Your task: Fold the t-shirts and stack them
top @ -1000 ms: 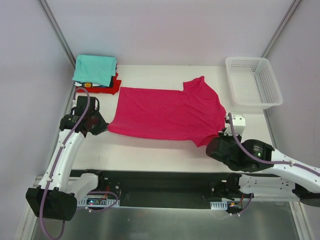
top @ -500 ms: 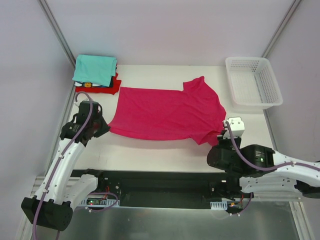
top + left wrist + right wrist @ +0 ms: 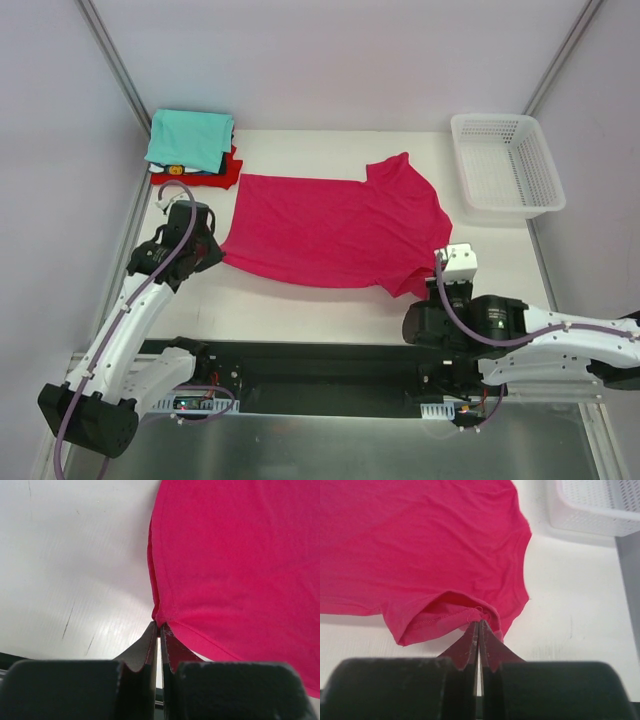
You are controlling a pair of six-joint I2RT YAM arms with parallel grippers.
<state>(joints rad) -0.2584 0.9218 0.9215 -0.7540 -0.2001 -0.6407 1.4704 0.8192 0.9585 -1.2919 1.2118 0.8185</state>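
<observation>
**Top view.** White table [image 3: 300, 305], enclosed by pale walls.
- Magenta t-shirt [image 3: 330, 225]: spread across the middle of the table, its near side held up off it by both grippers, hem toward the left edge, collar and sleeves toward the right edge.
- Teal t-shirt [image 3: 190, 138]: folded, laid on a red t-shirt [image 3: 230, 172] at the far left corner.
- Mesh basket [image 3: 500, 118]: white, at the far right corner, apart from the cloth.
- Left gripper [image 3: 214, 255]: placed at the near left corner of the magenta t-shirt.
- Right gripper [image 3: 432, 284]: placed at the near sleeve, close to the near edge of the table.

**Left wrist view.**
- Left gripper [image 3: 159, 629]: jaws pressed together, with the hem corner of the magenta t-shirt [image 3: 235, 565] pinched at the very tips. Only a small bite of cloth is seen to be held.

**Right wrist view.**
- Right gripper [image 3: 479, 626]: jaws closed on the edge of the near sleeve of the magenta t-shirt [image 3: 420, 540], the sleeve opening puckered just ahead of the tips.
- Mesh basket [image 3: 590, 510]: noted at the upper right, well apart.

**Risks, as judged.**
- Both holds are shallow, so a corner could be lost if the cloth is lifted or dragged sharply.
- The fold would likely be skewed by unequal travel of the two arms.
- At the sleeve, only one layer may be caught, so the layer beneath could be left behind and bunched.
</observation>
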